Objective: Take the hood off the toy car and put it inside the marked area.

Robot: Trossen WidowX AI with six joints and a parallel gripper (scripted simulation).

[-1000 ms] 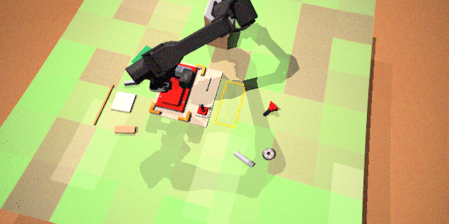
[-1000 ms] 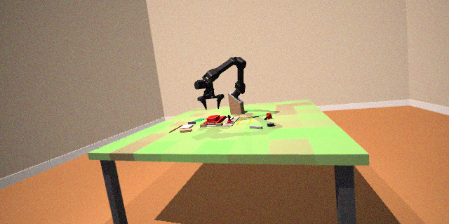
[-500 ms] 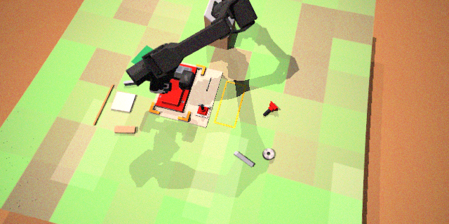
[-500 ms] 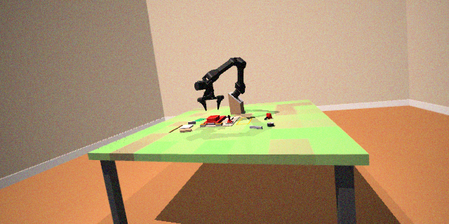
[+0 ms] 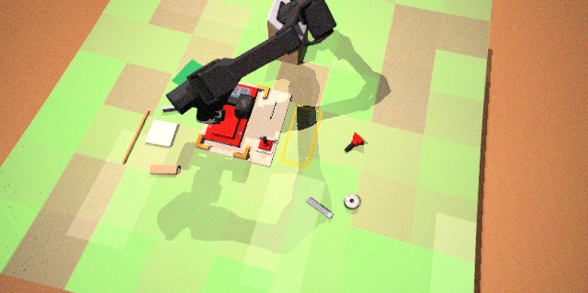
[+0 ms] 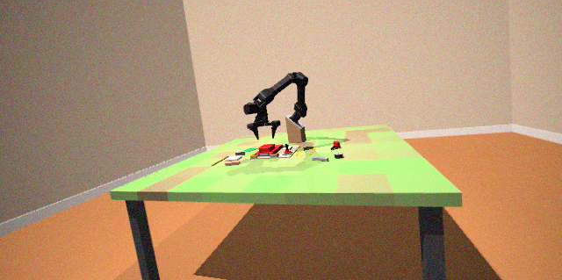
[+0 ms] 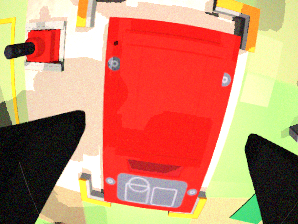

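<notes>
The red toy car (image 5: 222, 139) (image 6: 266, 148) (image 7: 170, 90) lies on a pale board (image 5: 264, 123) between orange corner brackets. It has a raised red block and, at one end, a grey panel (image 7: 151, 190) with line drawings. The seam of the hood cannot be made out clearly. My gripper (image 5: 231, 116) (image 6: 265, 138) (image 7: 168, 131) is open and empty, pointing down above the car. In the wrist view its fingers stand either side of the car's body. The marked area (image 5: 294, 163) (image 7: 15, 75) is a yellow outline on the table, beside the board.
A black-and-red lever (image 5: 265, 144) (image 7: 42, 46) stands on the board. A white square (image 5: 162, 133), a wooden block (image 5: 163, 169) and a thin rod (image 5: 136, 137) lie left of the board. A red-and-black piece (image 5: 356, 139) and a grey bar (image 5: 320, 208) lie on the right.
</notes>
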